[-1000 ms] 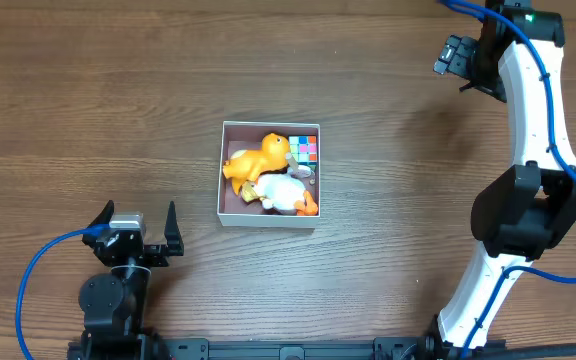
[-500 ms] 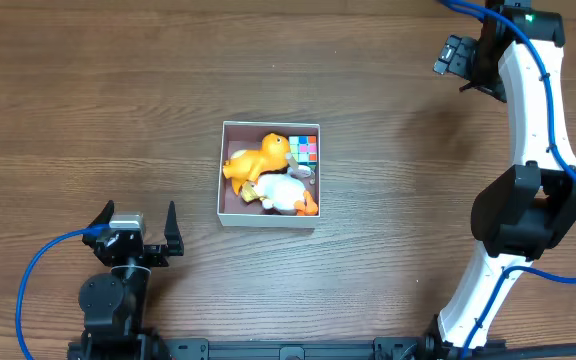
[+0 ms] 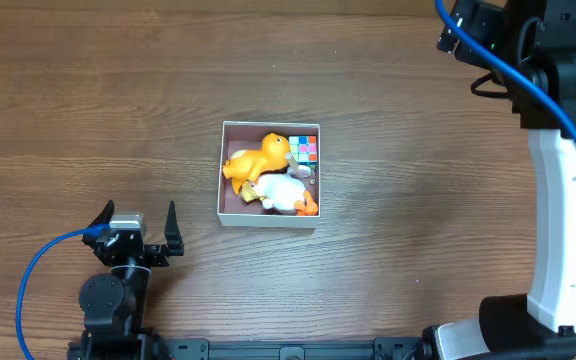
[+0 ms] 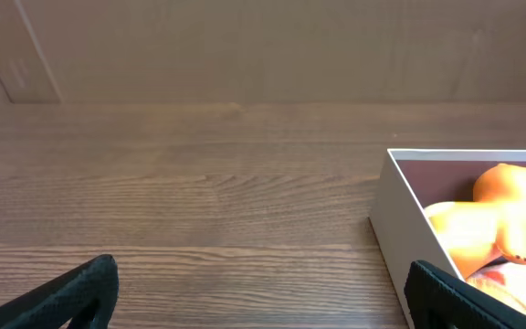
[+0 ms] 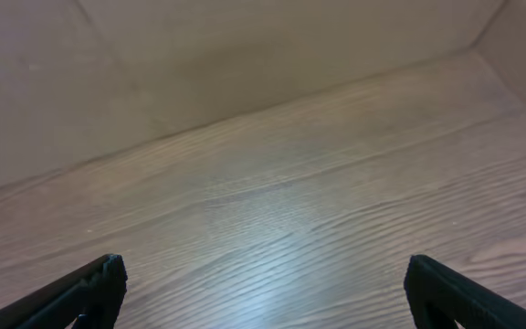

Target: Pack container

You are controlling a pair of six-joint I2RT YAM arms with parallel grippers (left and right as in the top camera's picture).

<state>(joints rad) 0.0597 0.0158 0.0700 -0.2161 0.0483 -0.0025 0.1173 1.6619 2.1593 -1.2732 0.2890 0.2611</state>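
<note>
The container (image 3: 228, 215) is a square white-walled box with a pink inside, at the middle of the table. In it lie an orange toy (image 3: 258, 160), a white toy with orange parts (image 3: 286, 194) and a colourful cube (image 3: 306, 150). The left wrist view shows the container's white wall (image 4: 400, 228) and the orange toy (image 4: 491, 215) at the right. My left gripper (image 3: 136, 222) is open and empty, left of and nearer than the container. My right gripper (image 3: 451, 32) is at the far right top of the overhead view, open and empty over bare wood (image 5: 263, 247).
The right arm's white link (image 3: 568, 220) runs down the right side of the table. A blue cable (image 3: 43, 270) loops by the left arm's base. A wall panel stands behind the table's far edge (image 4: 245, 103).
The right arm has swung and its upper part has shifted toward the bottom right; the gripper stays open. The left arm and the container have not moved.
</note>
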